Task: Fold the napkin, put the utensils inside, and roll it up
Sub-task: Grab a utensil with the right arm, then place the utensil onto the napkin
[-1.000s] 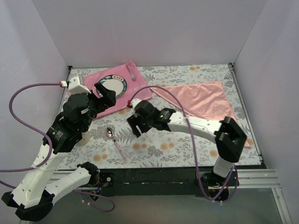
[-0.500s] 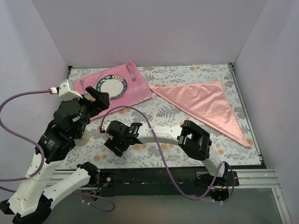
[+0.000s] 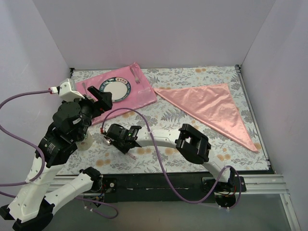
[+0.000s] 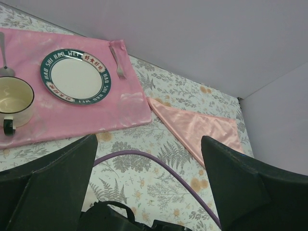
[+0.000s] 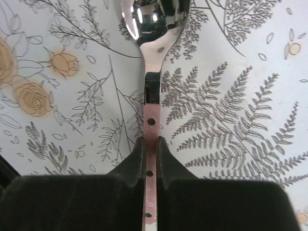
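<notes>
The napkin (image 3: 207, 103) is a pale pink triangle lying flat at the back right, and it also shows in the left wrist view (image 4: 197, 127). A spoon (image 5: 151, 19) with a pink handle lies on the floral tablecloth. My right gripper (image 5: 150, 142) is shut on that handle around its middle. From above, the right gripper (image 3: 118, 137) sits low at the front left and covers most of the spoon. My left gripper (image 3: 103, 98) hangs open above the table, and nothing is between its fingers (image 4: 57, 183). A fork (image 4: 117, 60) lies on the hot-pink mat (image 4: 96, 113).
On the mat (image 3: 139, 94) at the back left are a plate (image 3: 114, 89), a cup (image 4: 14, 101) and another utensil (image 4: 4, 53). A purple cable (image 4: 159, 161) arcs over the cloth between the arms. White walls close in three sides.
My right arm swung left across the table to the spoon, and its jaws closed on the handle. The left arm drew back a little and stayed open.
</notes>
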`<action>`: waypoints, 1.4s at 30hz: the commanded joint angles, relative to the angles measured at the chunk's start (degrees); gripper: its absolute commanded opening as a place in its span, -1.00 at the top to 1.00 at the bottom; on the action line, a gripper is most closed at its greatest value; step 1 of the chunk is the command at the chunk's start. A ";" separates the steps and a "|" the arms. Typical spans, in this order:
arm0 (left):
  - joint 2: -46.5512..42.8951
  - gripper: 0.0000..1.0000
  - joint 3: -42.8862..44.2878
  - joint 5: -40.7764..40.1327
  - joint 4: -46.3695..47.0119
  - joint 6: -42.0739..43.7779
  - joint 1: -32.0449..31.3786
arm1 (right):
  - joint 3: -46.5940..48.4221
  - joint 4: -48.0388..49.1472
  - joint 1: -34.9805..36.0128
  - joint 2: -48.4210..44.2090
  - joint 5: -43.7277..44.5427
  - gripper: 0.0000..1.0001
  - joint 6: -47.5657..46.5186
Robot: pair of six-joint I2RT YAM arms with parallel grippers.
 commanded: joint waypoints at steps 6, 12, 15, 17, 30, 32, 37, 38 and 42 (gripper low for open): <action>0.79 -0.79 -1.58 -1.97 2.81 1.92 0.14 | -13.17 6.08 -5.63 -18.58 8.98 0.97 -16.41; 0.44 -0.80 -4.04 -2.76 5.87 4.72 0.22 | -27.15 9.89 -25.92 -34.15 -6.66 0.97 -33.03; 2.55 -0.81 -5.45 -3.81 4.92 5.08 0.14 | -26.03 3.13 -34.89 -34.78 -4.31 0.97 -43.06; 3.25 -0.82 -6.41 -2.77 5.09 4.91 0.22 | -22.87 -3.43 -41.92 -32.77 -6.75 0.97 -46.22; 8.52 -0.82 -8.26 4.44 9.48 4.38 0.22 | -26.72 -7.51 -62.06 -28.98 -19.59 0.97 -55.12; 9.75 -0.82 -8.18 5.58 9.84 4.12 0.14 | -27.60 -7.34 -63.56 -28.36 -20.82 0.97 -55.64; 12.04 -0.82 -8.35 7.43 10.98 3.33 0.14 | -30.33 -5.24 -66.81 -28.18 -21.97 0.97 -56.52; 12.74 -0.82 -8.35 8.04 10.98 2.98 0.14 | -30.41 -5.06 -67.16 -28.10 -22.05 0.97 -56.53; 14.50 -0.81 -8.26 9.54 12.03 2.36 0.22 | -29.80 -5.23 -68.13 -26.78 -23.63 0.97 -57.66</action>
